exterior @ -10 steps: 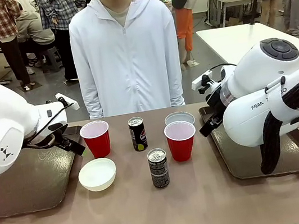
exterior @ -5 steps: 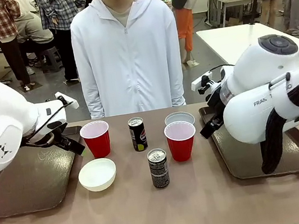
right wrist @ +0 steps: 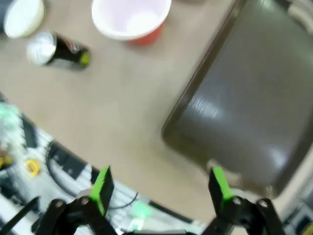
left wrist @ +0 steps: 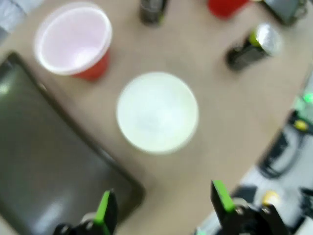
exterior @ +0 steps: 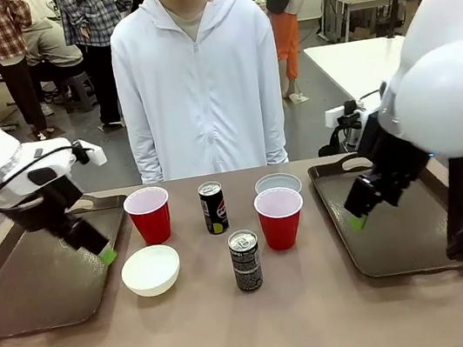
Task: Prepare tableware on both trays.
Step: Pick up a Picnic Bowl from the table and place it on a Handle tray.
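Left gripper (left wrist: 164,200) open; bowl (left wrist: 157,112) straight ahead of jaws, near. Right gripper (right wrist: 160,188) open; cup (right wrist: 131,17) farther ahead.

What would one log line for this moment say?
left gripper: open, by left tray | right gripper: open, by right tray | cups, bowls, cans: on table, none held

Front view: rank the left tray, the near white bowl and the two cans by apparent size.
1. left tray
2. near white bowl
3. front can and far can: the front one looks slightly larger, but it stands nearer the camera, so I leave these two unranked.
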